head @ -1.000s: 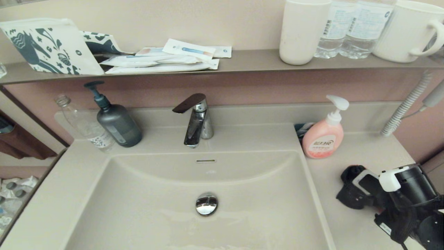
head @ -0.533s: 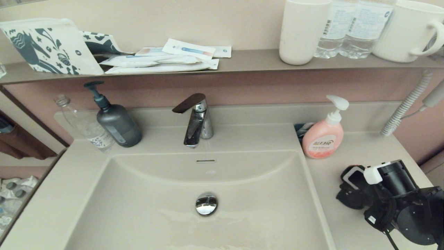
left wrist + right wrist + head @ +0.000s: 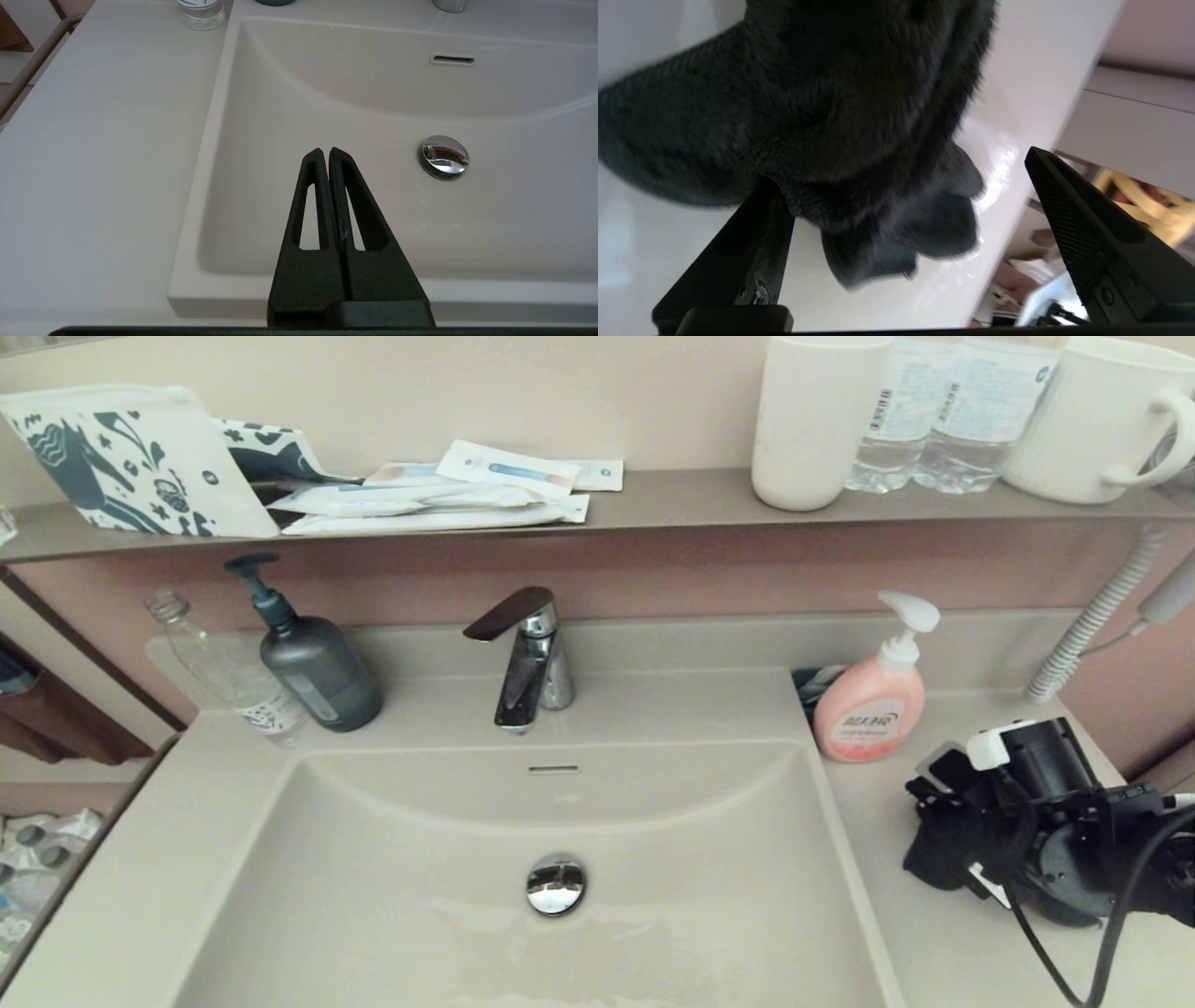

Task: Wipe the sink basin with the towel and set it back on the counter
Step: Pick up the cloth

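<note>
Here, the right gripper has its two black fingers spread wide apart, one on each side of the towel, which lies bunched between them; the wrist view does not show whether either finger touches the cloth. The towel is a soft, fuzzy, dark charcoal heap with a folded flap hanging toward the camera, and it rests on the counter, to the right of the sink basin. From the head view, the right gripper and its bulky black wrist with a white block and loose cables cover most of the towel, so only a dark lump shows at its left edge. Just behind it on the counter stands a pink soap pump bottle, close by but apart from the arm. A chrome faucet rises behind the basin, and a dark grey pump bottle and a clear plastic bottle stand at the far left corner. The basin is wide, beige and rounded, with a chrome drain plug and a small overflow slot. A brown-grey shelf above holds sachets, a white cup, water bottles and a mug. The left gripper hangs over the basin's near rim, fingers pressed together, holding nothing.
</note>
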Robot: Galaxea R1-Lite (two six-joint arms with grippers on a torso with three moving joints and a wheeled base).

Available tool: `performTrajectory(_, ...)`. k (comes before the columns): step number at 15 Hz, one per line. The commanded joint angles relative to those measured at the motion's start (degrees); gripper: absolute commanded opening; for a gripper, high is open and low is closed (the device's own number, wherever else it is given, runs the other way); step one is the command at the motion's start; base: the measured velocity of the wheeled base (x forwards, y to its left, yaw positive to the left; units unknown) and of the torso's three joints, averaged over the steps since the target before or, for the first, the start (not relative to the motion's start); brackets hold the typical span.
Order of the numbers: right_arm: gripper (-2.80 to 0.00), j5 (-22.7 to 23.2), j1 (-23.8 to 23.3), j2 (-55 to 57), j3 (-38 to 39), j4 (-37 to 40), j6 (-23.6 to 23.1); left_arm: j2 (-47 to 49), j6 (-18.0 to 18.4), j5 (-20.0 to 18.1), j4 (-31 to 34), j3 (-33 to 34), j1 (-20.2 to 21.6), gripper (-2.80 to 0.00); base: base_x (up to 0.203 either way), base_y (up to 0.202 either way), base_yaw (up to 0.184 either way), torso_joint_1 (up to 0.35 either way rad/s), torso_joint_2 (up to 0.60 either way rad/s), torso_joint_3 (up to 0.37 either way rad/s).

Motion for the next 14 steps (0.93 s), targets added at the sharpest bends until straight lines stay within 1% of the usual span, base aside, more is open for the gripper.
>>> performTrajectory(1,0.00,1.39,-1.00,2.41,-0.54,-0.07,0.38,0.07,-0.04,-0.01,0.00,0.04,0.01,-2.80,0.000,0.000,0.000,0.000,0.00,0.000)
performTrajectory(2,-2.08,4.51,-1.94,3.23,-0.63,-0.07,1.18,0.07,-0.04,0.04,0.00,-0.03,0.01,-2.80,0.000,0.000,0.000,0.000,0.00,0.000)
performTrajectory(3,-2.80,7.12,-2.73,3.70,-1.18,-0.10,2.09,0.07,-0.10,0.02,0.00,-0.01,0.01,-2.80,0.000,0.000,0.000,0.000,0.00,0.000)
performTrajectory(4,-2.80,8.72,-2.95,3.86,-2.07,-0.07,3.54,0.07,-0.04,0.02,0.00,-0.01,0.01,-2.80,0.000,0.000,0.000,0.000,0.00,0.000)
performTrajectory(5,-2.80,9.78,-3.30,3.93,-2.60,-0.07,3.96,0.07,-0.04,0.04,0.00,-0.03,0.01,-2.80,0.000,0.000,0.000,0.000,0.00,0.000)
performTrajectory(9,-2.80,13.77,-4.78,3.70,-3.69,0.00,4.48,0.07,-0.04,0.04,0.00,0.02,0.01,-2.80,0.000,0.000,0.000,0.000,0.00,0.000)
performTrajectory(11,-2.80,15.80,-4.86,1.64,-3.69,0.67,7.02,0.07,-0.04,0.03,0.00,0.04,0.01,-2.80,0.000,0.000,0.000,0.000,0.00,0.000)
performTrajectory(13,-2.80,18.65,-4.98,-1.76,-3.83,3.79,8.80,0.07,-0.05,-0.03,0.00,0.05,0.01,-2.80,0.000,0.000,0.000,0.000,0.00,0.000)
performTrajectory(14,-2.80,20.46,-4.99,-4.84,-4.46,7.39,10.37,0.07,-0.04,-0.05,0.00,-0.04,0.01,-2.80,0.000,0.000,0.000,0.000,0.00,0.000)
